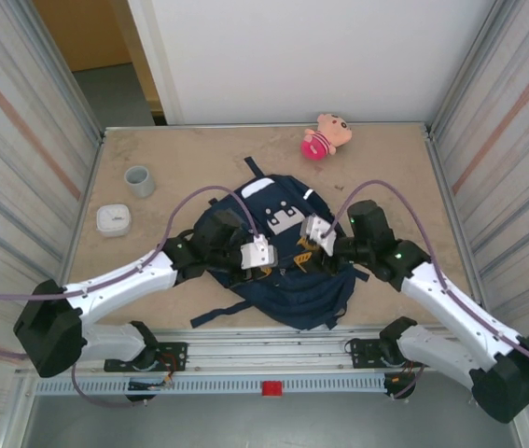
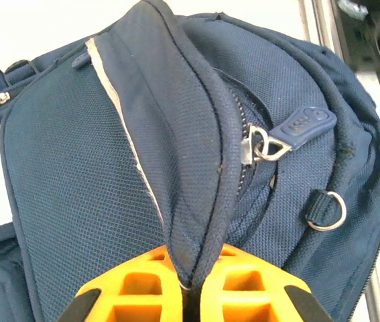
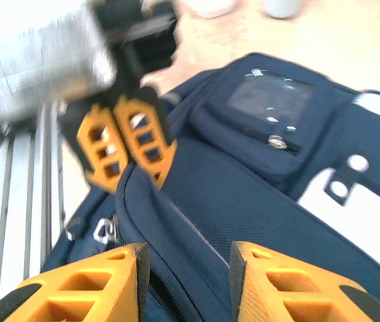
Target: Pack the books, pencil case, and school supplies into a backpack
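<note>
The dark navy backpack (image 1: 278,301) lies mid-table between my two arms. My left gripper (image 1: 273,264) is shut on a raised fold of the backpack's fabric (image 2: 196,201) beside the zip, with the zipper pull (image 2: 303,127) hanging just to the right. My right gripper (image 3: 190,268) stands open astride the same ridge of the backpack (image 3: 243,194), its pads apart from the cloth. The left gripper's orange fingers (image 3: 126,151) show pinching that ridge further along. The books, pencil case and school supplies are out of view.
A pink plush toy (image 1: 325,136) lies at the back of the table. A grey cup (image 1: 139,180) and a small white object (image 1: 113,219) sit at the left. Corrugated walls close in both sides, and a metal rail (image 1: 273,359) runs along the near edge.
</note>
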{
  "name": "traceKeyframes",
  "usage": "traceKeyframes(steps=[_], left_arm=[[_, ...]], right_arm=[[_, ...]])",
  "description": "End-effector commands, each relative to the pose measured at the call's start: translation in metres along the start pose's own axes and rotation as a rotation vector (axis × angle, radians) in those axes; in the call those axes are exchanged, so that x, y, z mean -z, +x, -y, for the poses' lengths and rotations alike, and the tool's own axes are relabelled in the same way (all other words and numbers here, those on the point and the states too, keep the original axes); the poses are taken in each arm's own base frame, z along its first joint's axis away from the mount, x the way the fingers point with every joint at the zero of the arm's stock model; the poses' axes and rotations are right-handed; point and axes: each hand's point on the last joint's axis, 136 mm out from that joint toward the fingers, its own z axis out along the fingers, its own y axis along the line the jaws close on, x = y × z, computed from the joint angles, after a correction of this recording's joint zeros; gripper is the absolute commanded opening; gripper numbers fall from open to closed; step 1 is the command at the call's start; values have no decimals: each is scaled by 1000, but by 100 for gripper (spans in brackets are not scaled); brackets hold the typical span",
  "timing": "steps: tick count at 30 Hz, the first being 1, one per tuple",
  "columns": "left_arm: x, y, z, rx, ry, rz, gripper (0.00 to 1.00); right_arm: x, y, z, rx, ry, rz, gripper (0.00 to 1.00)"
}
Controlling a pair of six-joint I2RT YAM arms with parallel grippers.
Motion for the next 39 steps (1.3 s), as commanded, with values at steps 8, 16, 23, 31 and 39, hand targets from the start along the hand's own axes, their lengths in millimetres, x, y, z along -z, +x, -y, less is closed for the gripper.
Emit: traceKeyframes(steps=[8,16,23,31,39], left_arm=[[-17,-36,11,385,145,56,0],[-16,-41,25,405,235,59,0],[-11,-44,25,411,233,76,0],[-6,-47,19,411,217,90,0],[-7,-34,14,408,173,39,0]], right_arm=[[50,28,-11,-603,332,-132,46],[20,34,-22,-424,309,-173,56],[-4,36,-24,-322,258,-241,59],[-10,45,-28,-295,233,-282,58],[-5,51,-15,-301,298,-315,16]])
